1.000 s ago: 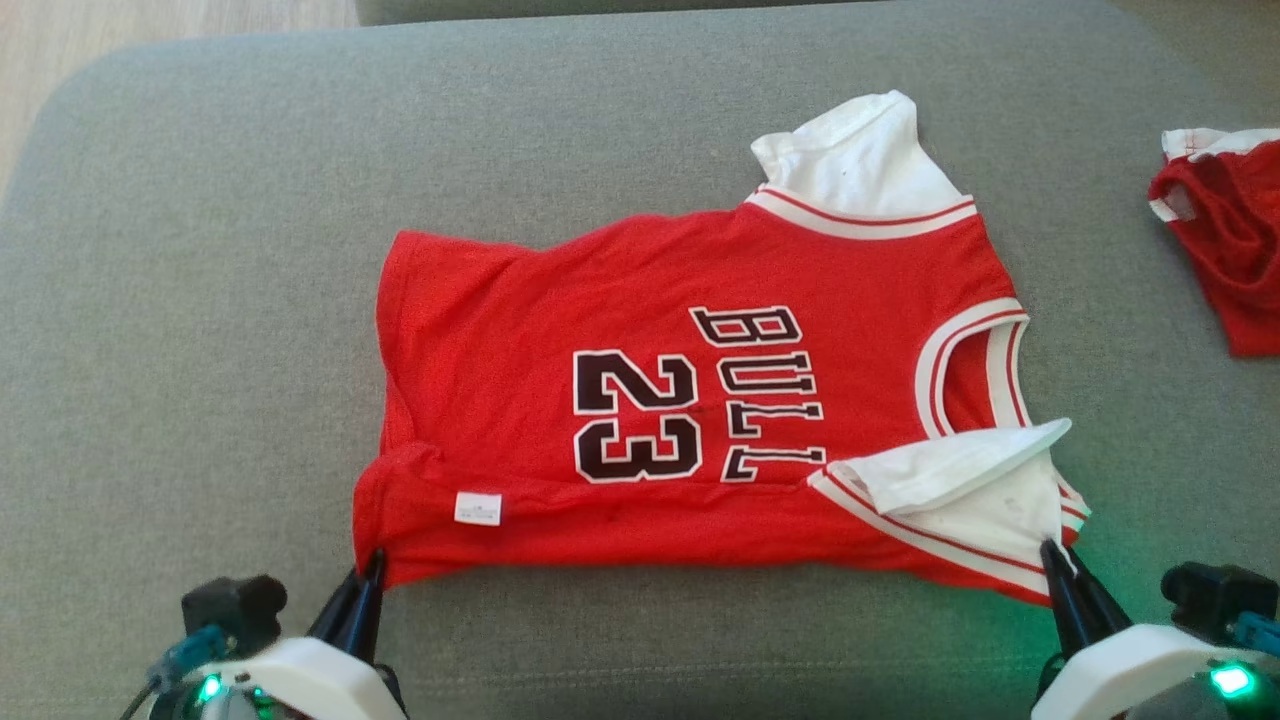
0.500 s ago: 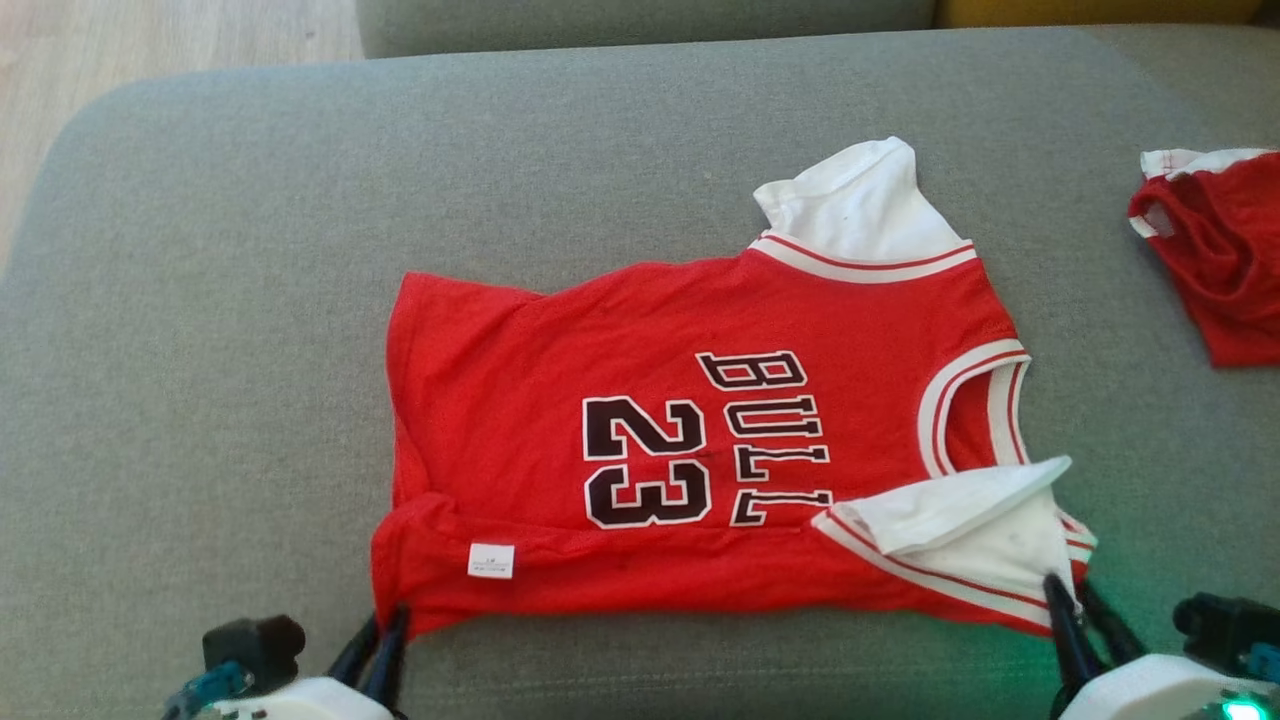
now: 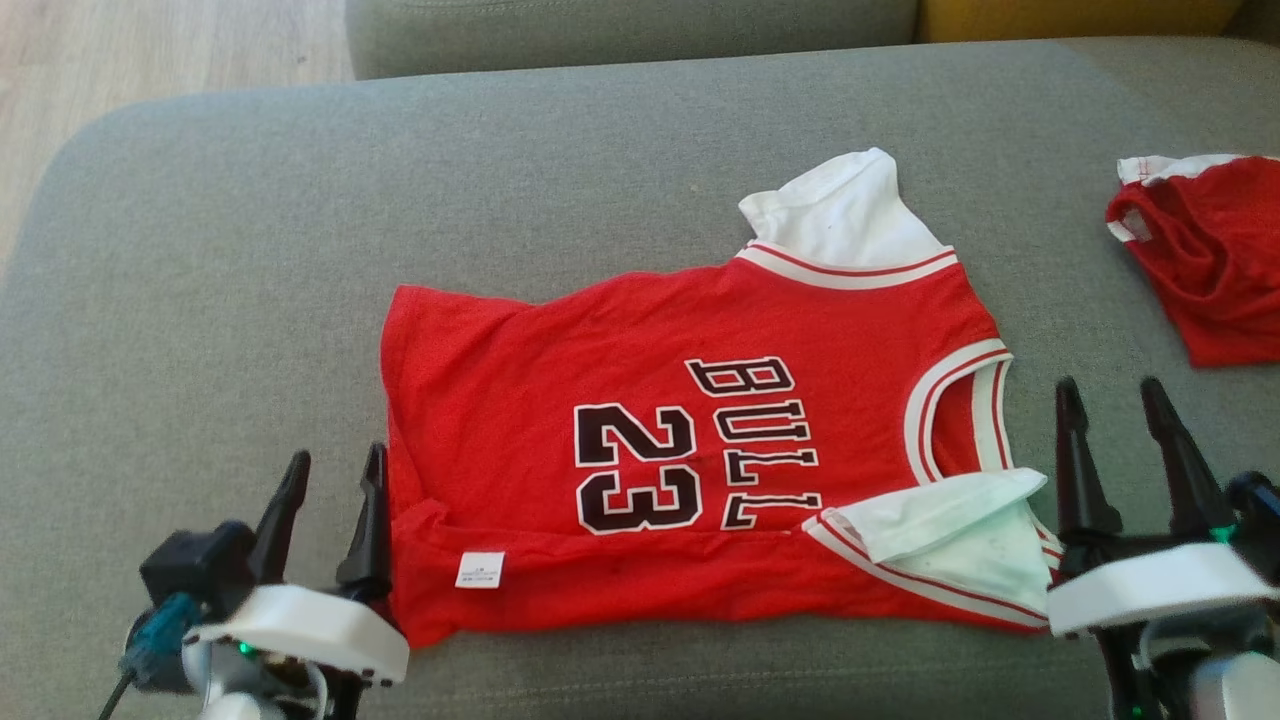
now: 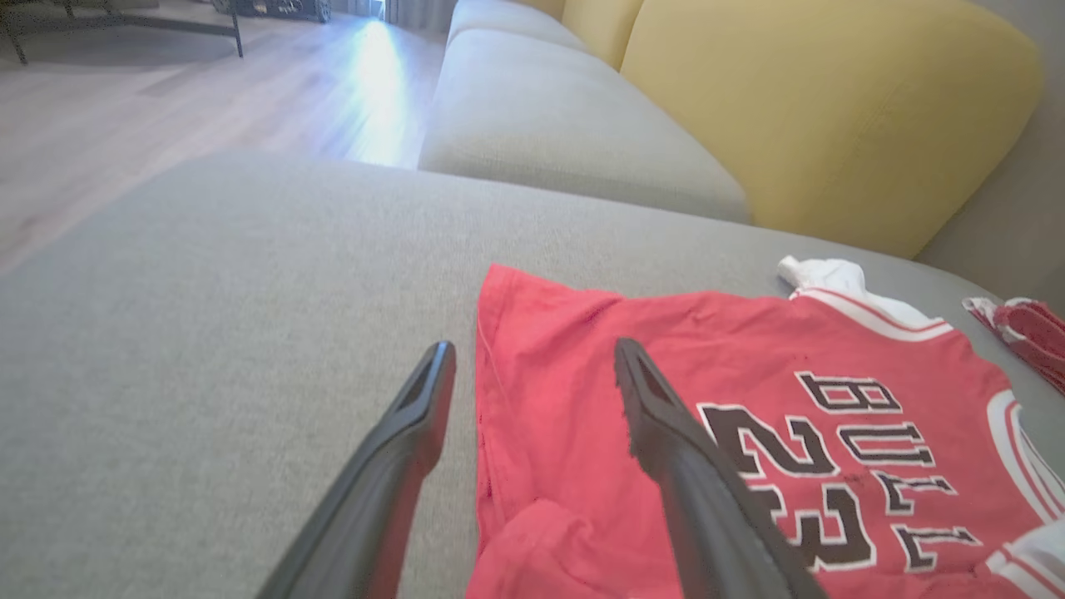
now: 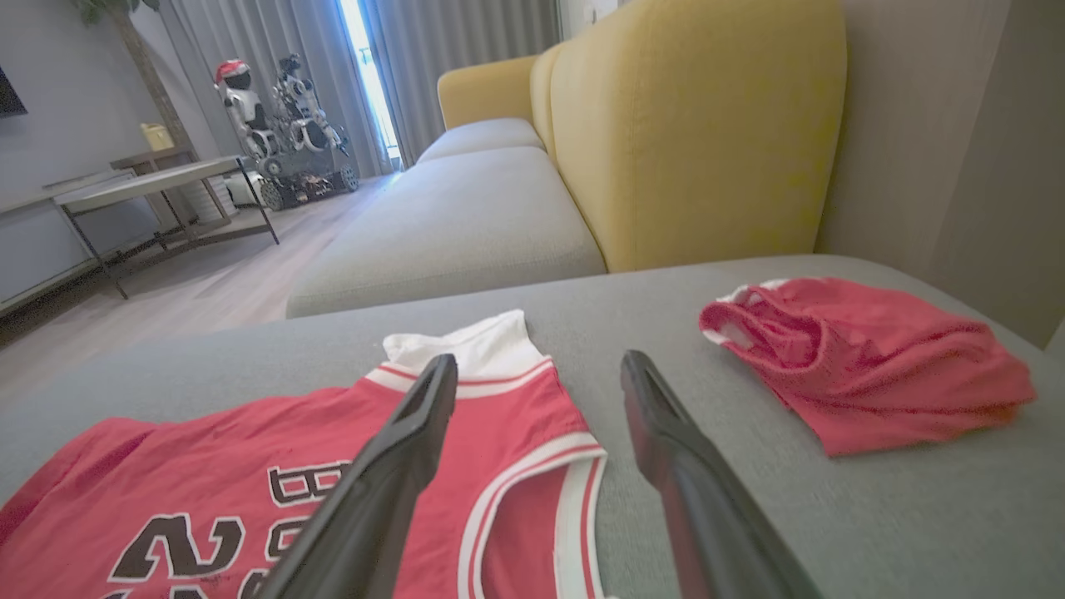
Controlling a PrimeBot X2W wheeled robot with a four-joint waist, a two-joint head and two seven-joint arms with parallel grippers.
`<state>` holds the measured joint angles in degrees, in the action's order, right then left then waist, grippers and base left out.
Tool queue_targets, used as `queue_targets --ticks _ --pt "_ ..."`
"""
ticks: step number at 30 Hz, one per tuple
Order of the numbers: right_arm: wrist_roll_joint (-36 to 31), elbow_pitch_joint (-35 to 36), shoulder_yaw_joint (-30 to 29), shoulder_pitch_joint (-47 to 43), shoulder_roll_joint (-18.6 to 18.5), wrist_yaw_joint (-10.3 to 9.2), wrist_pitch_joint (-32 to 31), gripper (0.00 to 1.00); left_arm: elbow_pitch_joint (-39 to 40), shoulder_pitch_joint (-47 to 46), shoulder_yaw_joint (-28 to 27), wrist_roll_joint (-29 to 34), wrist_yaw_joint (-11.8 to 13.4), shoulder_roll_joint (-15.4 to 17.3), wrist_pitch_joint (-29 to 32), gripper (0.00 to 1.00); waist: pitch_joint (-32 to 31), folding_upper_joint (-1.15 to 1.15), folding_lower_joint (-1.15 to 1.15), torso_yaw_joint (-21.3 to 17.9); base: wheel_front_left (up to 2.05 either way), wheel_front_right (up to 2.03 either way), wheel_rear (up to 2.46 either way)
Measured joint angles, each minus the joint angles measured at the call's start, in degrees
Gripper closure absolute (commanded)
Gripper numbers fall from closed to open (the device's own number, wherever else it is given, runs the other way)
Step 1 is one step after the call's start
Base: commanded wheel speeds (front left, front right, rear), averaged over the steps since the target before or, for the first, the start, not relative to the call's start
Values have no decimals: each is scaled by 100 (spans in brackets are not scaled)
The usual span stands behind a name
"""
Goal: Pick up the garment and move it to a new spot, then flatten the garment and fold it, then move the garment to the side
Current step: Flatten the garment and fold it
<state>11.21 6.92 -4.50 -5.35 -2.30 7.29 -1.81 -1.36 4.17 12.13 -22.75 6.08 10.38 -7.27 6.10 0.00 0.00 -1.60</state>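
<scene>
On the grey sofa cushion, from the head: red garment spread print-up at the middle, mostly flat, with the near long edge rolled over onto itself and the near white sleeve turned in. Just beside the hem corner, left tool, fingers wide apart, holding nothing. Just beside the neck end, right tool, equally spread, empty. Well apart at the right, second red piece, crumpled.

From the left wrist: left tool agape at the hem, one finger over bare cushion, the other over the garment; no grip.

From the right wrist: right tool gaping by the neck trim, nothing between the fingers; yellow backrest behind.

Judged so: probably moved to its spot and laid out; smoothing of that rolled edge, folding and shifting aside not yet done.
</scene>
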Motion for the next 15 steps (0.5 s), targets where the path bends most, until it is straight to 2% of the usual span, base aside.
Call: queue_targets --ticks 11,15 --pt "-70 -35 73 116 -1 0 83 0 -276 -462 102 201 45 16 -37 0 107 0 0 21 0 0 0" --pt "-69 -20 73 212 -1 0 89 0 -472 -878 192 201 -74 16 47 0 293 0 0 25 0 0 0"
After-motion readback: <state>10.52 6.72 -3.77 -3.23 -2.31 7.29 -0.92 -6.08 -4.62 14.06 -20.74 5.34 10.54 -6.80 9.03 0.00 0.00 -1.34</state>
